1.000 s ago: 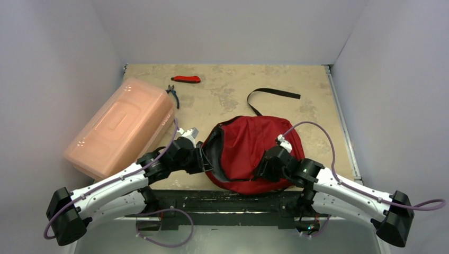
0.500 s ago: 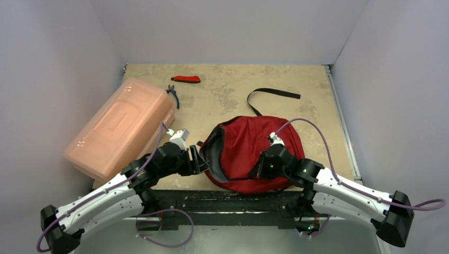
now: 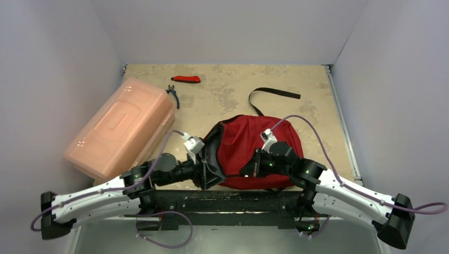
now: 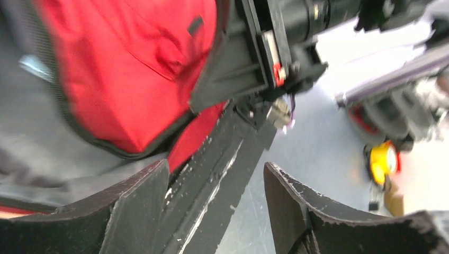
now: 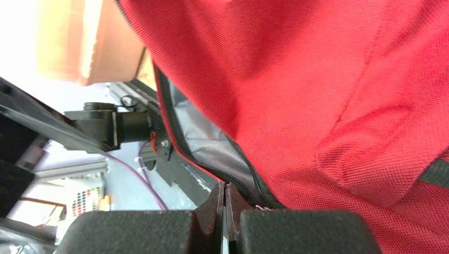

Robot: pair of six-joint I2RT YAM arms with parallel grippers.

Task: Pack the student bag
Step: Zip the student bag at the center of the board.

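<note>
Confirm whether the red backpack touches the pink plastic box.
Apart. Top view shows bare tabletop between the backpack and the pink box.

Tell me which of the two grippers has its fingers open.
The left gripper: its fingers stand clearly apart, beside the red student bag. The fingers of the right gripper are pressed together, with no gap showing.

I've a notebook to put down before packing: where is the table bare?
Bare: the far middle between pliers and black strap; the right side beside the student bag. Crowded: pink box on the left; left arm and right arm at the bag's near side.
</note>
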